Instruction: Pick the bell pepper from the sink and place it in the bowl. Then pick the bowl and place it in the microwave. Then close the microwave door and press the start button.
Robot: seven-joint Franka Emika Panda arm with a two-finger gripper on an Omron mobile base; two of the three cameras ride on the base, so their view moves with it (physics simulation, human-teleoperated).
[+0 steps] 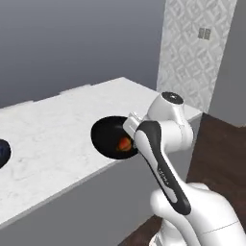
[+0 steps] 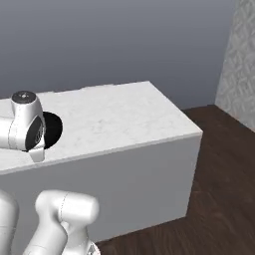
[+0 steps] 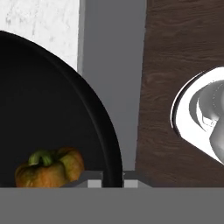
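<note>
White marble counter [image 1: 53, 139] is the landmark: a long slab ending in a square corner, grey side panel below, dark wood floor [image 2: 219, 164] beyond its end and front edge. Plenty of bare counter behind the bowl toward the back wall, and open floor past the counter end.

Arm rises from in front of the counter, wrist bent down over the front edge.

Black bowl [image 1: 108, 137] sits at the counter's front edge, rim hanging slightly past the edge on the arm's side. From the right base view, just a dark arc of it [image 2: 52, 128] shows behind the wrist.

Gripper [image 3: 113, 178] is pinched on the bowl's near rim: one fingertip [image 3: 92, 179] inside the rim, the other outside, rim between them, jaws nearly closed. Grip point sits over the counter's front edge.

Bell pepper [image 3: 50, 168] lies inside the bowl, red-orange with green stem, just beside the inner fingertip, close to the gripped rim [image 1: 125, 143].
</note>
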